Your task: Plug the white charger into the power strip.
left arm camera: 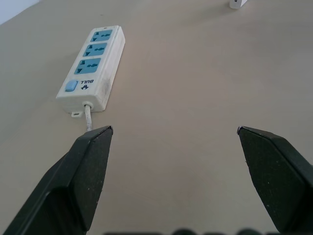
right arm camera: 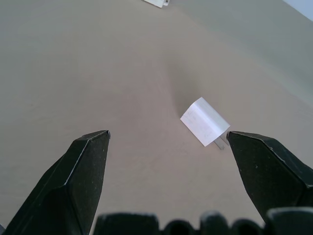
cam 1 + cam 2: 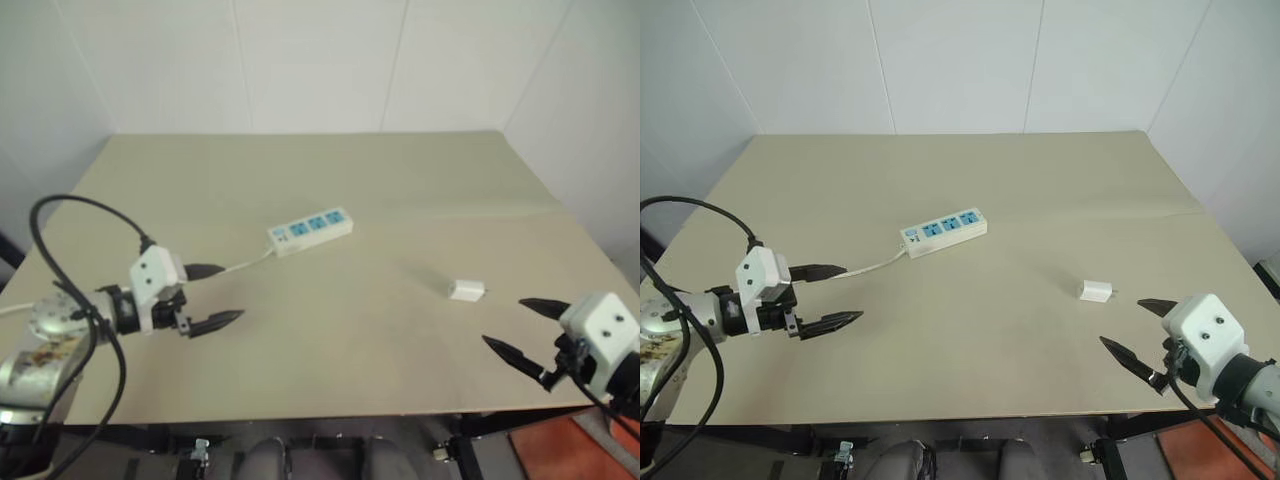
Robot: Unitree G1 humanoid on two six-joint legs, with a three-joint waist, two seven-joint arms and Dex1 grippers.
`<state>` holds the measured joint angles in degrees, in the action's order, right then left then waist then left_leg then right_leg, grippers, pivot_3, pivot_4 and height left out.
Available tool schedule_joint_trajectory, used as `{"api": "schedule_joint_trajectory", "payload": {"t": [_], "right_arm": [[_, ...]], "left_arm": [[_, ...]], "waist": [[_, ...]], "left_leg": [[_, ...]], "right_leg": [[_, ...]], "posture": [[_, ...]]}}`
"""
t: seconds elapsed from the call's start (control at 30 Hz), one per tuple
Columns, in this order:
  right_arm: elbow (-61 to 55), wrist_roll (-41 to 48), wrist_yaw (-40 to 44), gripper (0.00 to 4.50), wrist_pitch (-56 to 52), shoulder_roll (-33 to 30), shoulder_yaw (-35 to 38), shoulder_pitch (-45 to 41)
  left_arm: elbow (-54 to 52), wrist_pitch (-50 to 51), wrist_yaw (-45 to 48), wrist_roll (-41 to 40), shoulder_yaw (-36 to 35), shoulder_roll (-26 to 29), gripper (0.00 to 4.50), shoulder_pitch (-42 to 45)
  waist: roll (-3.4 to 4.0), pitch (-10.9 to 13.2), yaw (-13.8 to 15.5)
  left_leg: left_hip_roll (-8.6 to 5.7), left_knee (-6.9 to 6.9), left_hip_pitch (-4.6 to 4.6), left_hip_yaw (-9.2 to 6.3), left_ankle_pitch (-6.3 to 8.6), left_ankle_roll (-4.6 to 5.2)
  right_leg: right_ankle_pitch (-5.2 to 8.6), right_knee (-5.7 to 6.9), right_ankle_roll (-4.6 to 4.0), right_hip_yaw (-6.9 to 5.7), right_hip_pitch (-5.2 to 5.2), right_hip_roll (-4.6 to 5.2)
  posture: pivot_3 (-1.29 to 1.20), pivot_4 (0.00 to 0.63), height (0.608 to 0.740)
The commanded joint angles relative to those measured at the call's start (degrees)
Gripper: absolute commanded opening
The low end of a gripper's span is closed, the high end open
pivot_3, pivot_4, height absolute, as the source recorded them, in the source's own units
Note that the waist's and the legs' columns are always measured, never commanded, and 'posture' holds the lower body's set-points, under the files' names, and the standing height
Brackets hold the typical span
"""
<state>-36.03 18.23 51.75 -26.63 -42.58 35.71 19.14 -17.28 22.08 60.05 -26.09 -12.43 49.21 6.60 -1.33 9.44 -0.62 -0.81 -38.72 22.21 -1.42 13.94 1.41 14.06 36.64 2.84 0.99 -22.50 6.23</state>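
Observation:
The white charger (image 3: 466,290) lies on its side on the beige table (image 3: 330,180), right of centre, its prongs (image 2: 221,142) pointing toward the table's right edge. The power strip (image 3: 311,231) lies near the middle, three blue sockets facing up, its thin cable (image 3: 245,265) running toward my left arm. My left gripper (image 3: 212,296) hovers open at the near left, a short way from the strip's switch end (image 1: 71,87). My right gripper (image 3: 515,328) hangs open at the near right, just short of the charger, nothing between its fingers (image 2: 83,171).
White walls (image 3: 320,60) close the table's far side and both flanks. A black cable (image 3: 75,215) loops over my left arm. The table's front edge (image 3: 330,412) runs just below both grippers.

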Motion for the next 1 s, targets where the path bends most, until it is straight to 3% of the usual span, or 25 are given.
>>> {"api": "schedule_joint_trajectory", "payload": {"t": [0.03, 0.33, 0.53, 0.73, 1.0], "right_arm": [[-0.3, 0.2, -0.6, 4.50, 1.9, -1.2, 1.4, -0.3], [0.3, -0.1, -1.5, 4.50, 2.9, -1.6, 0.4, -0.7], [0.2, 0.2, -2.4, 4.50, 3.1, -1.8, -1.9, -2.7], [0.8, -0.4, -4.4, 4.50, 3.2, -2.1, -5.2, -6.7], [-1.6, 0.5, -6.5, 4.50, 2.5, -1.3, -4.9, -6.5]], "left_arm": [[-1.4, -0.8, -0.1, -1.0, -1.5, 0.3, 4.46, 0.7], [-1.4, -1.8, -0.8, -1.0, -1.4, 0.0, 4.46, 0.7], [6.5, -2.4, -10.1, 6.8, 3.3, -3.5, 4.46, 9.6], [29.4, -2.1, -13.5, 13.8, 11.6, -11.1, 4.46, 26.1], [60.8, -14.6, -10.4, 22.3, 19.0, -18.8, 4.46, 38.9]], "waist": [[0.00, 0.0, 0.0], [-0.01, 0.0, 0.0], [-0.04, 0.0, 0.5], [-0.08, 0.0, 1.2], [-0.11, 0.1, 0.9]], "left_leg": [[0.00, 0.00, 0.00, 0.00, 0.00, 0.00], [0.02, 0.01, 0.01, 0.00, 0.01, 0.01], [-0.01, 0.00, -0.02, 0.00, 0.01, 0.01], [-0.23, -0.04, -0.09, -0.05, 0.01, 0.02], [-0.26, -0.01, 0.20, -0.05, 0.12, 0.18]], "right_leg": [[0.00, 0.00, 0.01, 0.00, 0.00, 0.00], [0.00, -0.03, 0.00, 0.00, 0.00, 0.00], [0.00, -0.02, 0.01, -0.02, 0.04, 0.00], [0.01, -0.04, 0.09, -0.08, 0.17, 0.00], [0.03, -0.33, 0.14, -0.10, 0.00, 0.00]], "posture": [[0.00, 0.150, 0.740], [0.00, 0.150, 0.740], [0.00, 0.150, 0.740], [0.00, 0.150, 0.740], [0.00, 0.150, 0.740]]}}
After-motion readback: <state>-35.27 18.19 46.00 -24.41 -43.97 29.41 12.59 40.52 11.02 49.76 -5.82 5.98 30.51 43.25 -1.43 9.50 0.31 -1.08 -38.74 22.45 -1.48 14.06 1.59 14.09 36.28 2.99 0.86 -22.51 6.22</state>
